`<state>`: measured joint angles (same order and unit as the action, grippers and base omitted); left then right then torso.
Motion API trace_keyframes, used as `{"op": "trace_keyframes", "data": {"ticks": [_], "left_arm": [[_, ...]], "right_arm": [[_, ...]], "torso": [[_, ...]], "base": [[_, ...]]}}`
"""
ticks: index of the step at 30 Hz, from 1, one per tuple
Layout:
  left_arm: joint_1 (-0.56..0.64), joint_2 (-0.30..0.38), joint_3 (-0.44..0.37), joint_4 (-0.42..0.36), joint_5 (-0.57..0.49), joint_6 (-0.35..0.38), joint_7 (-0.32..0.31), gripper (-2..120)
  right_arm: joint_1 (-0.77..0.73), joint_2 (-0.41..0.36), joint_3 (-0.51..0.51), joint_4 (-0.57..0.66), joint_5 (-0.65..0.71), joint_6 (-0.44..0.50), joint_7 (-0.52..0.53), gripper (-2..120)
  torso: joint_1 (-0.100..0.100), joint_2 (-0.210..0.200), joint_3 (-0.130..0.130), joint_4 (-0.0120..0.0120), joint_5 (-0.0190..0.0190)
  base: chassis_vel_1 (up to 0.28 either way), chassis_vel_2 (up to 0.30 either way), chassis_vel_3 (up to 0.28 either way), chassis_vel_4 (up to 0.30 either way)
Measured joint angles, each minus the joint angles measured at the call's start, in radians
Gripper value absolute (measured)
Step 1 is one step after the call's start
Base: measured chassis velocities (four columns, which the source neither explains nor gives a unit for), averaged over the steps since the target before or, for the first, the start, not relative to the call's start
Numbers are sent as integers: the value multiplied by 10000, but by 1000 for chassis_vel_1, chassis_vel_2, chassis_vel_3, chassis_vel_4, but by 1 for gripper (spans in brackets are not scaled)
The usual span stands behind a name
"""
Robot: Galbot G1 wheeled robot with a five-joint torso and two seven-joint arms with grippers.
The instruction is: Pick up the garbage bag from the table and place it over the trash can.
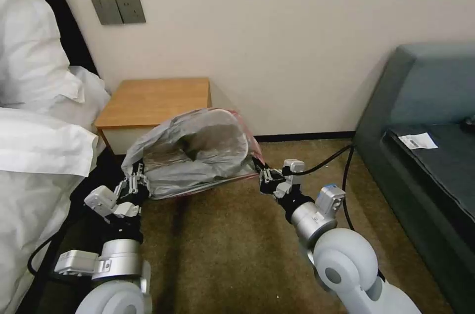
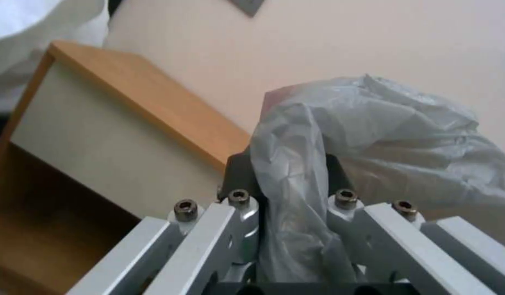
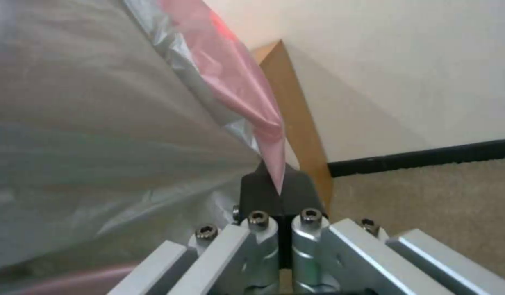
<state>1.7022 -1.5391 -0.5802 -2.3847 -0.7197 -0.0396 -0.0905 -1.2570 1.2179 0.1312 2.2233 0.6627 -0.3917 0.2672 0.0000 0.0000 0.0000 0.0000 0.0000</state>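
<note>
The garbage bag [image 1: 198,151] is a crinkly grey plastic bag with a pinkish-red edge [image 3: 230,82]. It hangs stretched open above the carpet between my two grippers, in front of the table [image 1: 153,101]. My left gripper [image 1: 133,178] is shut on the bag's left edge, and in the left wrist view a bunched fold of the bag [image 2: 373,135] runs between the fingers of the left gripper [image 2: 285,164]. My right gripper [image 1: 261,170] is shut on the right edge. In the right wrist view the right gripper [image 3: 277,180] pinches the pink tip. The trash can is mostly hidden by the bag.
White bedding [image 1: 34,131] lies on a bed close to my left arm. A dark sofa [image 1: 430,121] with a paper slip [image 1: 418,141] on it stands at the right. A black cable [image 1: 336,156] trails by my right arm. The wall is behind the table.
</note>
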Motion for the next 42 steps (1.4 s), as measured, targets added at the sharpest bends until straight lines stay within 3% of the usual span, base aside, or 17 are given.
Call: {"op": "trace_keyframes", "data": {"ticks": [20,34,42], "left_arm": [[352,89,547,-595,-1028,669,-230,11],[312,109,459,-814,-1614,937,-524,11],[-3,34,64,-656,-1596,1005,-849,11]], "right_arm": [[219,91,89,-1139,-1123,653,-235,0],[282,118,176,-1602,-1573,853,-412,0],[-75,97,192,-1756,-2882,1656,-1119,2]], "torso": [[0,0,0,0,0],[0,0,0,0,0],[0,0,0,0,-1]], "base": [[0,0,0,0],[0,0,0,0],[0,0,0,0]]}}
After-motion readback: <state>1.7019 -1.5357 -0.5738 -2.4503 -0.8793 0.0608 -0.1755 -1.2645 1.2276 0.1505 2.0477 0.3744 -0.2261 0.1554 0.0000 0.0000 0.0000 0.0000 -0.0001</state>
